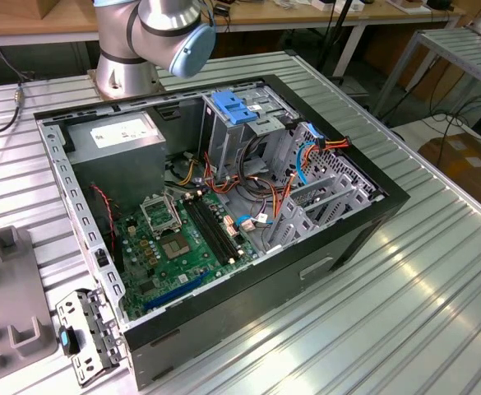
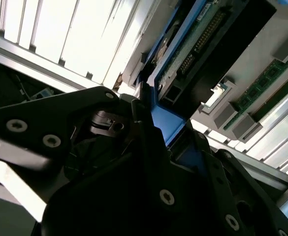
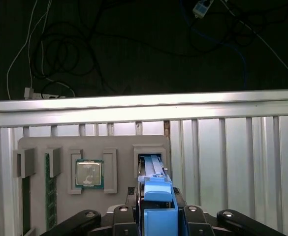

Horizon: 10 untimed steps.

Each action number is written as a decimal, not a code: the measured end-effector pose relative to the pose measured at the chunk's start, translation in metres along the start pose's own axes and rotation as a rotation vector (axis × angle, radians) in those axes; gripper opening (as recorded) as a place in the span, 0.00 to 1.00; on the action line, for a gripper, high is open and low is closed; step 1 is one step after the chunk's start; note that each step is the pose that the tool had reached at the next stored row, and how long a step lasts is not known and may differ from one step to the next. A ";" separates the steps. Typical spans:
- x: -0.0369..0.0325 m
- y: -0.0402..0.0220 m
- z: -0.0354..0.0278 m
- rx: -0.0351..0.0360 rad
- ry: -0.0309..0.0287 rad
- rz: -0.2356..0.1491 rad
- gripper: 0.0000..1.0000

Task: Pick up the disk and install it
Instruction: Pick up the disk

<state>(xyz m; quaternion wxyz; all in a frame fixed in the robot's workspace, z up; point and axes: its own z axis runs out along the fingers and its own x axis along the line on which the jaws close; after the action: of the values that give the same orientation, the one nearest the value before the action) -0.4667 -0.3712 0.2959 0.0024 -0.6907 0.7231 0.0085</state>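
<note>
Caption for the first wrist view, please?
Gripper straddling the disk upright in the grey tray, beside a processor chip.

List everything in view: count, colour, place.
table: one, silver, ribbed.
tray: one, grey, on the table.
disk: one, silver with blue rails, on edge in a tray slot.
processor chip: one, silver, in a tray pocket.
memory sticks: two, green, in tray slots.
computer case: one, black, open, on the table.
motherboard: one, green, inside the case.
latch: one, blue, atop the grey drive cage.
arm: one, grey, base on the table.
tool: one, black, astride the disk.
</note>
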 end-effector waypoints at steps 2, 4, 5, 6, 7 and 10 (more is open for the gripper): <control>0.0000 0.0000 0.0000 0.0000 0.0000 0.000 0.37; 0.0000 0.0000 0.0000 0.0000 0.0000 0.000 0.37; 0.0000 0.0000 0.0000 0.0000 0.0000 0.000 0.37; 0.0000 0.0000 0.0000 0.0000 0.0000 0.000 0.37; 0.0000 0.0000 0.0000 0.0000 0.0000 0.000 0.37; 0.0000 0.0000 0.0000 0.0000 0.0000 0.000 0.37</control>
<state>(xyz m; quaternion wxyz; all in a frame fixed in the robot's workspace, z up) -0.4667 -0.3712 0.2959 0.0024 -0.6908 0.7230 0.0085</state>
